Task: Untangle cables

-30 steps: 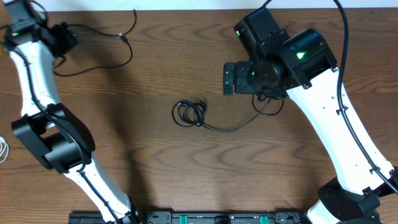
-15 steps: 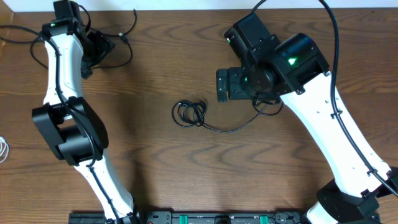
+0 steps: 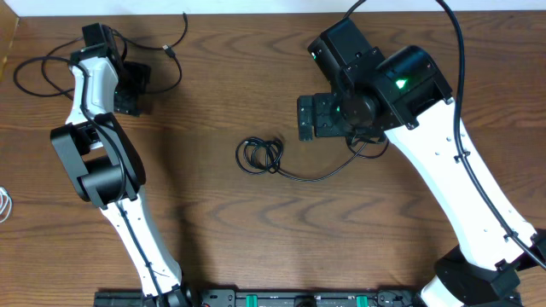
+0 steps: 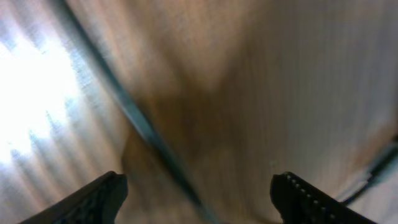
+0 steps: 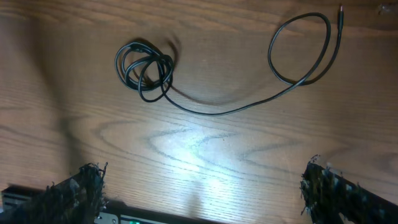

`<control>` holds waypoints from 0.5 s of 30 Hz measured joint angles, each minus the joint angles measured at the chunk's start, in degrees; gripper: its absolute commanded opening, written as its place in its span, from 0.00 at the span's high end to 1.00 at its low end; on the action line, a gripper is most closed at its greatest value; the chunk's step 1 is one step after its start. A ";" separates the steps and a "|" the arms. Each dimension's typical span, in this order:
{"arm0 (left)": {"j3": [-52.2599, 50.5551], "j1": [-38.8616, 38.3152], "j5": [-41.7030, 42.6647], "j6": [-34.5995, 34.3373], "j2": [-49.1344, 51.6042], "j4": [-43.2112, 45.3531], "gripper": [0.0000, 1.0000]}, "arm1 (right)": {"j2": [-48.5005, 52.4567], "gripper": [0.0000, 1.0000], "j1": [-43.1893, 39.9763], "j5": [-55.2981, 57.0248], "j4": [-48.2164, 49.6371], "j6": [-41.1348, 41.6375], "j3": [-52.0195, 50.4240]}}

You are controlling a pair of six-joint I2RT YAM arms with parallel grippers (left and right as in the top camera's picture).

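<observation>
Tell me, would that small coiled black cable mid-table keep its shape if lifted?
Probably not: the coiled black cable is thin, with loose uneven loops, so it would likely sag and unwind. Its long tail would likely drag along the table.

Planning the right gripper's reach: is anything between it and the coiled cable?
Nothing visible. Only bare table lies between the open right gripper and the coiled cable.

coiled cable (image 3: 260, 156): on the surface (image 3: 256, 247), left of the right hand (image 3: 309, 118);
looped cable (image 3: 16, 77): either side of the left hand (image 3: 132, 89)
</observation>
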 measured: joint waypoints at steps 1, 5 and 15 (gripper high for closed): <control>0.00 -0.02 0.00 -0.09 0.00 1.05 0.39 | 0.00 0.01 0.00 0.02 0.00 -0.02 0.00; 0.00 0.11 -0.20 -0.22 0.00 4.57 0.65 | 0.00 0.01 0.00 0.02 0.04 -0.17 0.00; 0.00 2.27 -0.20 3.04 0.00 8.00 0.92 | 0.00 0.01 0.00 0.24 0.07 -0.17 0.00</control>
